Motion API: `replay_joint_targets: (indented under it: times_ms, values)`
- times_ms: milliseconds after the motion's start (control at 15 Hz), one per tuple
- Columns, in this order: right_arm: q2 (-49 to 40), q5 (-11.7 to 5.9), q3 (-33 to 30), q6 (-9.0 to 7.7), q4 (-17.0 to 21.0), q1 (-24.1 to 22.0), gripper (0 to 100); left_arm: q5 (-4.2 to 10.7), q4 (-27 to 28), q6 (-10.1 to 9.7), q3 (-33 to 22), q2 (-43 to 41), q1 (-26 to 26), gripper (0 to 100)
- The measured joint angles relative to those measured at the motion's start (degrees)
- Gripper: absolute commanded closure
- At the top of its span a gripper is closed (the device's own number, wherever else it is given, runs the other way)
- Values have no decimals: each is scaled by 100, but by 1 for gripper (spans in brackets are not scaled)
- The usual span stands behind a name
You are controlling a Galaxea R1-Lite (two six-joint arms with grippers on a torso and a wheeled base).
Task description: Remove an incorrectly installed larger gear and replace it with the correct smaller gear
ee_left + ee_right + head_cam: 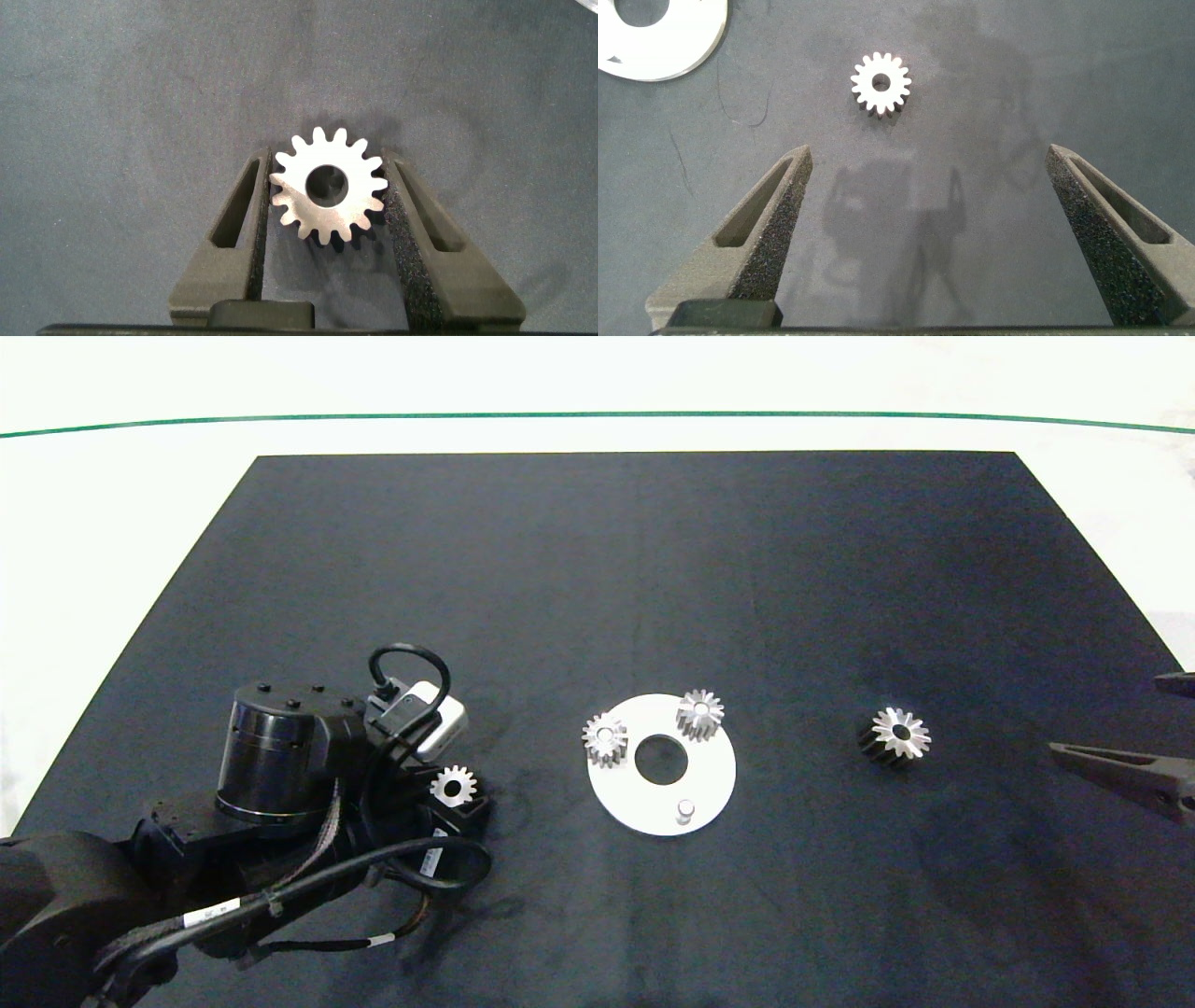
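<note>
- The smaller gear (327,186), silver with short blunt teeth and a round centre hole, sits between the jaws of the left gripper (327,201), which are clamped on its toothed edge (the foam pads press it from both sides).
- In the head view this gear (454,786) is on the left part of the black tabletop (635,569), well apart from the white disc (711,779).
- The white disc lies flat near the middle of the tabletop and has a round hole in its centre.
- Two small silver gears stand on the disc: one (605,738) at its left edge, one (700,713) at its far edge.
- A short bare metal pin (685,812) rises from the near part of the disc with nothing on it.
- The larger gear (896,735), with sharp star-like teeth and a dark side, lies on the tabletop to the right of the disc, apart from it.
- The right gripper (929,229) hovers at the right edge of the tabletop with its jaws wide apart and holding nothing; the larger gear (881,84) lies beyond its fingertips, untouched.
</note>
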Motion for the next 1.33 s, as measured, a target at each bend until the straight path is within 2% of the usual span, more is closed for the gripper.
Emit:
replay_joint_targets:
  times_ms: [733, 933, 1000, 1067, 1200, 1333]
  values:
    - [27, 63, 9, 5, 4, 0, 0, 39, 63, 5, -74, -243, -297, 81]
    - [55, 77, 9, 132, 0, 2, 0, 69, 69, 2, -55, -394, -538, 81]
    - [61, 135, 7, 149, 0, 2, 0, 76, 78, 2, -52, -438, -636, 81]
    - [66, 145, 5, 151, -5, 0, 0, 108, 127, 2, -52, -480, -756, 81]
    - [68, 151, 2, 154, -2, -1, 0, 266, 210, 9, -83, -535, -978, 81]
    - [55, 151, 2, 157, 4, -1, 0, 389, 485, 11, -155, -555, -1139, 81]
